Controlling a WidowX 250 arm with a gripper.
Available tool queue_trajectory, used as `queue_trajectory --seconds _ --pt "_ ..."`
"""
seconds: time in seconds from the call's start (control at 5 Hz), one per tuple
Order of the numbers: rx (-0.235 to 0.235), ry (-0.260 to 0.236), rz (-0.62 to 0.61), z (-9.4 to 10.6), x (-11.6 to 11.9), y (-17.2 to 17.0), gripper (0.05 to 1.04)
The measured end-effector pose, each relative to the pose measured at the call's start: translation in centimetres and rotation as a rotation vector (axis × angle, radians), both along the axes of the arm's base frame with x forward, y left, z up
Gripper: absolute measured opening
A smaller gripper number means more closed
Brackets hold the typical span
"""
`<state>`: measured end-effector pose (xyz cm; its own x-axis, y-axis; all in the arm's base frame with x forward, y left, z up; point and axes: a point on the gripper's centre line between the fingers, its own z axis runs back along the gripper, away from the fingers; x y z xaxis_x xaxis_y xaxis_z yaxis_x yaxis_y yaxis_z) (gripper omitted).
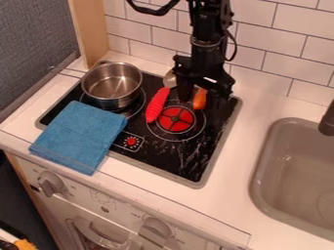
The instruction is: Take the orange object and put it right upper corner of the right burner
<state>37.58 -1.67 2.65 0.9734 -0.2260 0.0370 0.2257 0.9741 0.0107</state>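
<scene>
The black gripper (203, 95) hangs over the back part of the stove's right burner (176, 119), its fingers apart. Between them is the orange object (199, 99), a small elongated piece; its upper end is partly hidden by the gripper. It lies at the burner ring's upper right edge, and a gap shows on its left. Whether either finger touches it, I cannot tell.
A red-handled spoon (157, 104) lies just left of the right burner. A metal pot (112, 84) stands on the left burner, with a blue cloth (79, 136) in front. Tiled wall (263, 68) rises behind; a sink (293, 171) is at right.
</scene>
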Motion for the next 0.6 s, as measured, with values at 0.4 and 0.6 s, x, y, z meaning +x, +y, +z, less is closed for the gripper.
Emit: queue_trajectory --seconds 0.4,0.6 --pt "-0.016 -0.099 0.019 5.1 -0.6 -0.3 1.000" --pt "-0.025 -0.131 0.048 7.4 -1.5 -0.4 1.000"
